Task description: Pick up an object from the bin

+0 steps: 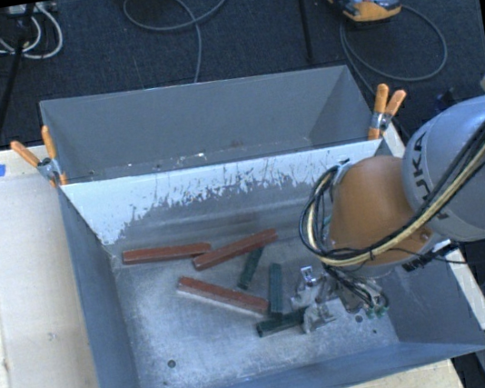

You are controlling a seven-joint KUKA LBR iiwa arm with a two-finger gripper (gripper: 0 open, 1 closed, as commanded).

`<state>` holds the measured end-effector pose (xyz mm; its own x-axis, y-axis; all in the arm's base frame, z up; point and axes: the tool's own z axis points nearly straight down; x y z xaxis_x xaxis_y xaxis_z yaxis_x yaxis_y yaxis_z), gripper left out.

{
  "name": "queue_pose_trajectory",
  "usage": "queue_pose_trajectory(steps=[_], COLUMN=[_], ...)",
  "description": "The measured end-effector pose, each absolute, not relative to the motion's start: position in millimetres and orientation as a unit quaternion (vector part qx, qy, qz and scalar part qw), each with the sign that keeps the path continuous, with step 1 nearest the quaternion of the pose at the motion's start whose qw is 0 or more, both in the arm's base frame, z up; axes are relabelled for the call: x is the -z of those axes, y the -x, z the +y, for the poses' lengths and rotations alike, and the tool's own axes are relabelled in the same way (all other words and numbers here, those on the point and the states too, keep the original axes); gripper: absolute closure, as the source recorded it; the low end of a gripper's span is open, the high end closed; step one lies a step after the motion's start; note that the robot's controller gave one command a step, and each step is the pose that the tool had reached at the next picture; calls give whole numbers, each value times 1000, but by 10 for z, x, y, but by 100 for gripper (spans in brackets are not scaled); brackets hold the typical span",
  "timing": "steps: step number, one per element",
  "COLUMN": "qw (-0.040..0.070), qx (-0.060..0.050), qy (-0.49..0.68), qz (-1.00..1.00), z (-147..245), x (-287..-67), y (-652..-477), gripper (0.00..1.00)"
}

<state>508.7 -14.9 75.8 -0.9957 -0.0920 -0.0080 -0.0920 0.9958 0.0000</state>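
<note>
Here we are over the bin (101, 286). The arm comes in from the right, its orange cover (369, 209) and looped cables (321, 221) bent downward, so the end effector (316, 300) sits low by the bin floor, right of centre and toward the near wall. The load is a loose scatter of sticks, all lying flat, and I'd say the sloping walls are what gathers them in the middle of the floor. There's a long reddish-brown stick (165, 252) at the far left, a second reddish-brown stick (234, 251) angled just right of it, and a third stick with a pale edge (223, 296) running diagonally toward the near right. Among them lie three dark pieces: a short dark green bar (250, 268) just below the second stick, a far-to-near dark green bar (277, 289) beside the third stick's right end, and a crosswise dark green bar (278, 325) nearest the near wall. The end effector is right at that crosswise bar's right end, touching or just beside it, I can't separate the two. Whether it is open or closed I cannot tell, because the metal parts there are too cluttered to read. That low wrist looks suited to a thin, flat piece, and the crosswise bar seems the likeliest pick
</note>
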Motion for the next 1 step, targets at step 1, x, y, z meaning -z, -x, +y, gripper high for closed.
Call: queue_pose_trajectory(steps=[1], qw=[0], qx=[0], qy=[4], qz=[1000], z=[-196], x=[-2252], y=[-4976], gripper=[100])
